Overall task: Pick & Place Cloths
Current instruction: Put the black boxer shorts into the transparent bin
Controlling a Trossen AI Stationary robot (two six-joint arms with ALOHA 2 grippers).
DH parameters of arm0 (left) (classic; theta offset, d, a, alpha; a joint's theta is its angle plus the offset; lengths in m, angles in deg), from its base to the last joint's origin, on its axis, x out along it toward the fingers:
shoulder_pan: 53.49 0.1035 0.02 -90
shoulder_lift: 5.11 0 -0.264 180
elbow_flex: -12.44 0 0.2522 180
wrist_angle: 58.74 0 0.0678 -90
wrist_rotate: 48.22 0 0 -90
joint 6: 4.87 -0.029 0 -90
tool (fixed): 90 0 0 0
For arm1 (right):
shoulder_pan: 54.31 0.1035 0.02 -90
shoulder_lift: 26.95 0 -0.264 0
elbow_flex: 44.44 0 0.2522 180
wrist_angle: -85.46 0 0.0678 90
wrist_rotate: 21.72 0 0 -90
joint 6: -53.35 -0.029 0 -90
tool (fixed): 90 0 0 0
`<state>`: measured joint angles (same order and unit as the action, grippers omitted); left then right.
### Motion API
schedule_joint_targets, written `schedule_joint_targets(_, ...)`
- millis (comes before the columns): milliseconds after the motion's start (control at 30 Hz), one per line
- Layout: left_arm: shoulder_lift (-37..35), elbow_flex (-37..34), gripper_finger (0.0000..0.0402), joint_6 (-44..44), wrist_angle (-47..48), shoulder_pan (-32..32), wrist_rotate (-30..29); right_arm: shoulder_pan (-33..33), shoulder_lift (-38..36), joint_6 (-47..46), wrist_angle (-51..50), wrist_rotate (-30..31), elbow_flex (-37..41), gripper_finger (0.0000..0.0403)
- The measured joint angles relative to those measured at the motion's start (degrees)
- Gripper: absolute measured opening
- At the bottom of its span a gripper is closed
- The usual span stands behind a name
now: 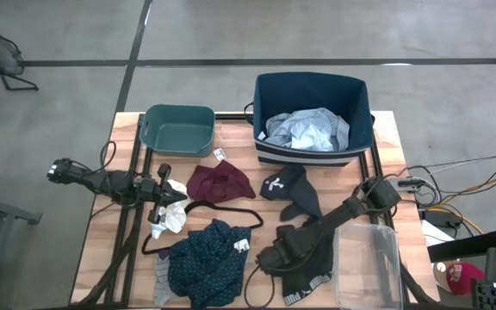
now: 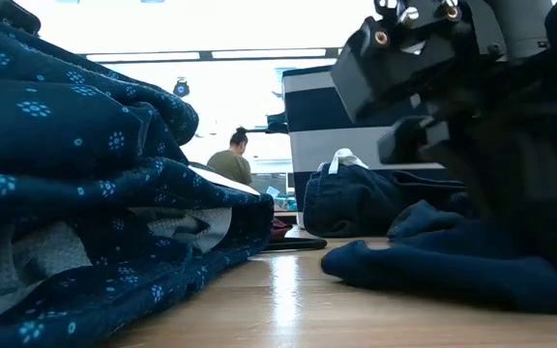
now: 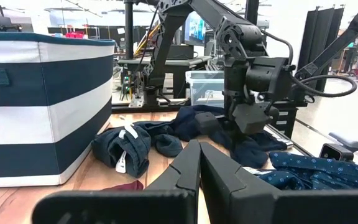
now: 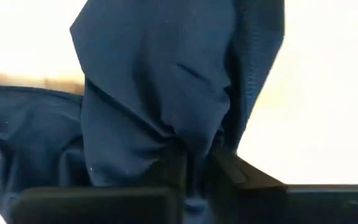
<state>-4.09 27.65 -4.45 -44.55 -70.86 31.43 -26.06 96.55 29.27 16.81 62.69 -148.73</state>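
My right gripper [image 1: 274, 257] stands at the near middle of the table, pointing down, shut on a dark navy piece [image 1: 306, 250] that lies spread on the wood. A navy patterned top [image 1: 203, 265] lies to its left, partly over a thin black hanger [image 1: 222, 209]. A maroon piece [image 1: 220, 182], another dark piece with a white mark [image 1: 289, 191] and small white socks [image 1: 172, 213] lie mid-table. A pale grey-blue shirt [image 1: 306, 129] sits inside the navy striped basket [image 1: 358, 108]. My left gripper [image 3: 199, 168] waits shut at the table's left side. My right gripper pinches a raised fold of the dark navy piece [image 4: 166, 124] between its two fingers, coming from above and pointing down. The cloth bunches up where the fingers [image 4: 235, 168] meet. The rest of the piece [image 2: 453, 261] lies on the table.
A teal bin [image 1: 177, 129] stands at the far left beside the striped basket. A clear plastic box [image 1: 367, 263] sits at the near right, close to my right arm. A person sits in the room beyond the table [image 2: 228, 159].
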Motion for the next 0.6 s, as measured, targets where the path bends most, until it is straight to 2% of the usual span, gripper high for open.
schedule_joint_targets(200, -0.01, 0.02, 0.0014, 0.0, 0.01, 0.01, 0.01, -0.33, -0.15, 0.91, -7.74, 5.78, -5.51, 0.0019)
schedule_joint_targets(433, -0.01, 0.02, 0.0014, 0.0, 0.0, 0.01, 0.01, 0.43, -0.35, -1.88, -27.07, 16.72, -19.49, 0.0018)
schedule_joint_targets(600, 0.0, 0.0, 0.0014, 0.0, 0.01, 0.01, 0.0, 0.67, -2.39, -2.27, -32.74, 23.2, -30.07, 0.0018)
